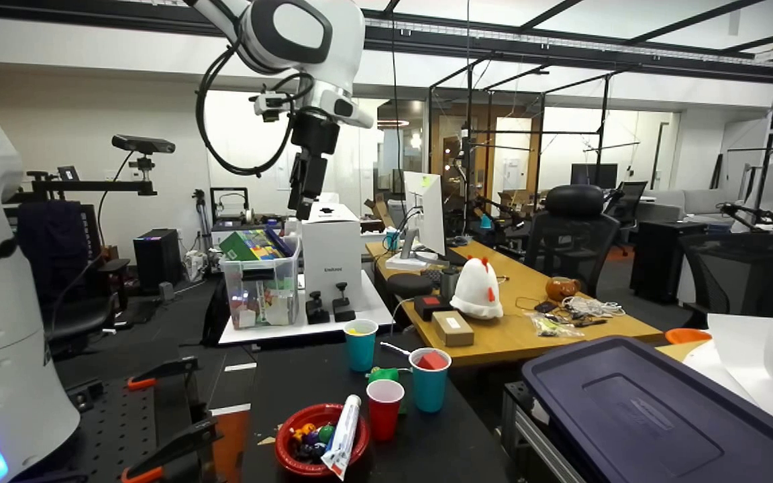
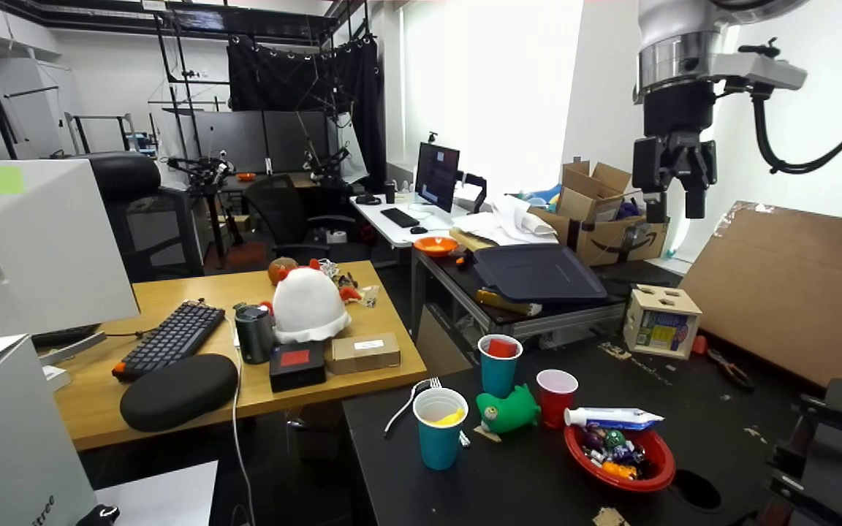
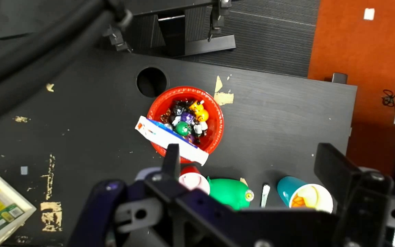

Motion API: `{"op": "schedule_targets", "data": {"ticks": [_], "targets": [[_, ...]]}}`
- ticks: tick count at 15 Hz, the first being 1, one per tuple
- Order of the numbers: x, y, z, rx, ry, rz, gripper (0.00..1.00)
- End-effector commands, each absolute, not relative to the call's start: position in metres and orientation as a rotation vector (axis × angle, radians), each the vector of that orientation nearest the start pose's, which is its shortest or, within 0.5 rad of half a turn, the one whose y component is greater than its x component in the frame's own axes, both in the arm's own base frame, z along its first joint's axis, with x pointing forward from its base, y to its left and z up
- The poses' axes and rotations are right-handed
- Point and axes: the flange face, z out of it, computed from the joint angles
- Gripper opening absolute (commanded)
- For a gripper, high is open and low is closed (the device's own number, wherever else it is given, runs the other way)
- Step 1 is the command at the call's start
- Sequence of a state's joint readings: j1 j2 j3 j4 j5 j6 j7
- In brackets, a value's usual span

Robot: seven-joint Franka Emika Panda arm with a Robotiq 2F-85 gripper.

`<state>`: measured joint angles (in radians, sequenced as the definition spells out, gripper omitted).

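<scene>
My gripper (image 2: pixel 675 210) hangs high above the black table, fingers pointing down and spread apart with nothing between them; it shows in both exterior views and from above in the wrist view. Below, a red bowl (image 3: pixel 219 128) holds several wrapped candies, and a white and blue tube (image 3: pixel 173 139) lies across its rim. Beside the bowl stands a red cup (image 2: pixel 554 409). Close to that cup lies a green toy (image 2: pixel 509 410). One teal cup (image 2: pixel 437 442) has yellow and orange pieces inside; another teal cup (image 1: pixel 429 389) contains something red. The gripper's body partly hides the table in the wrist view.
A wooden box (image 2: pixel 661 321) stands on the black table, with pliers (image 2: pixel 731 369) near it. A silver utensil (image 3: pixel 265 195) lies between green toy and teal cup. A dark lid (image 1: pixel 668 402) and a wooden desk (image 1: pixel 514 322) adjoin. Clamps (image 1: pixel 168 446) line the robot's side.
</scene>
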<state>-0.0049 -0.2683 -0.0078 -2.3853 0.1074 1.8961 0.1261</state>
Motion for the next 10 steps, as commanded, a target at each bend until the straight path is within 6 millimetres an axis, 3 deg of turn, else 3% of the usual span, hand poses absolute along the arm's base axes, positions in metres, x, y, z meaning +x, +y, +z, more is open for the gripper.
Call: {"op": "schedule_targets", "data": {"ticks": [1,6,9,10], "targets": [[0.386,0.002,0.418,-3.026,0.366,0.254,1.00],[0.345,-0.005,0.435,-3.034,0.489,0.067,1.00],[0.322,-0.024,0.441,-3.030,0.565,-0.091,1.00],[0.345,-0.015,0.440,-3.028,0.504,0.030,1.00]]}}
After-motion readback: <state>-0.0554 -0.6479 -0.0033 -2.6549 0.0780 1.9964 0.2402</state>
